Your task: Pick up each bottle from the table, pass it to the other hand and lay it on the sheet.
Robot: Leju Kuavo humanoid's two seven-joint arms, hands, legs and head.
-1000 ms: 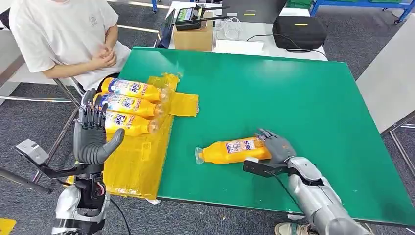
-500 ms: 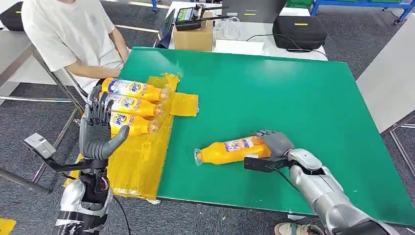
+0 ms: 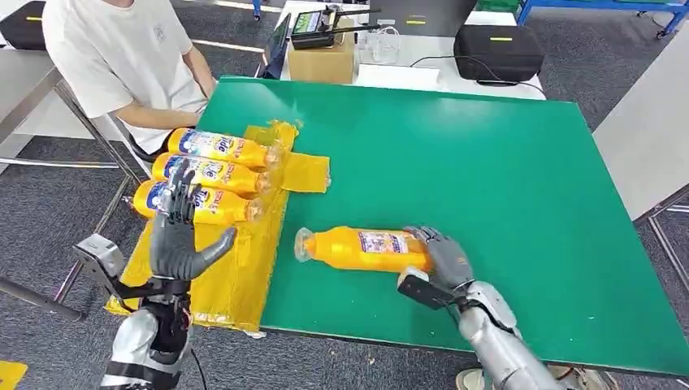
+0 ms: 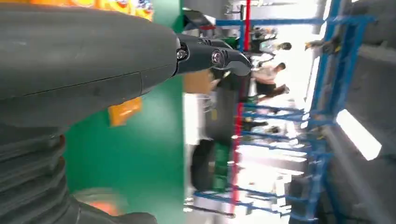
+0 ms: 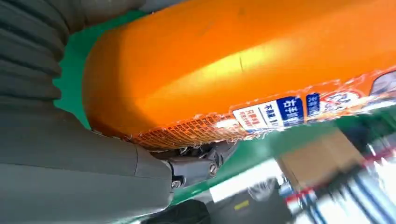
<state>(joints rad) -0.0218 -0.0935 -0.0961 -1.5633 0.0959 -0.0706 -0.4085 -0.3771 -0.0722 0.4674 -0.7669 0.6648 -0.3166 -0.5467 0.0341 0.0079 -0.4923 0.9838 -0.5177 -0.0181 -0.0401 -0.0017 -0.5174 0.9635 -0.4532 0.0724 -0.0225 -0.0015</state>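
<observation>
Head view had the right hand [image 3: 443, 258] wrapped round the base end of an orange bottle [image 3: 361, 249], gripping it just above or on the green desk [image 3: 504, 179]; which of the two could not be told. The bottle's long axis ran roughly level across the desk, its clear neck pointing toward the robot's left, toward the yellow sheet [image 3: 236, 268]. Its body was smooth, glossy plastic with a printed label band.

The left hand [image 3: 180, 236] stood upright over the sheet's near part, palm turned toward the bottle, fingers spread and holding nothing.

Three more bottles [image 3: 215, 175] lay side by side on the sheet's far part, necks toward the desk's middle. The sheet was crinkled, shiny film draped over the desk's left edge. A person [image 3: 130, 61] in a white shirt sat at the far left corner.

Right wrist view brought up the bottle's [image 5: 224, 60] rounded base against the thumb [image 5: 84, 163], and the label's fine orange mesh print and small blue panels. Left wrist view showed the left hand's [image 4: 93, 60] smooth grey thumb and dark fingertips against the desk, with blurred blue racks beyond.
</observation>
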